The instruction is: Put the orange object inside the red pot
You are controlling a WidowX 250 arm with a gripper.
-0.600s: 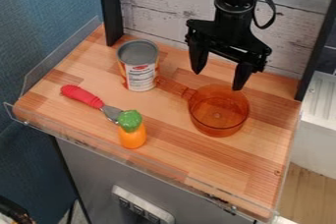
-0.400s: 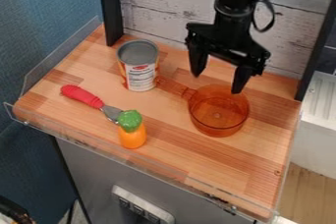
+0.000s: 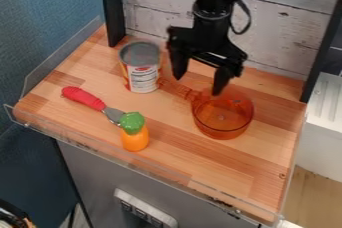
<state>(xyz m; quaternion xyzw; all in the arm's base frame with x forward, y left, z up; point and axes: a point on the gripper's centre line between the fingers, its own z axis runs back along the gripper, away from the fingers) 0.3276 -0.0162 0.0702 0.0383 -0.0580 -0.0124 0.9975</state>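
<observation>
Orange object (image 3: 135, 140) on the worktop (image 3: 227, 164), near the front edge — standing upright, green end up. From where I stand, the claw (image 3: 198, 86) hangs parted above the red pot's (image 3: 224, 119) handle side

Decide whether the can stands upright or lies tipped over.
The can is upright: its round grey end faces up, with the label below.

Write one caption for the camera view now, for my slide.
Open black gripper above a translucent orange-red pot, with an orange carrot-shaped toy standing outside it.
</observation>
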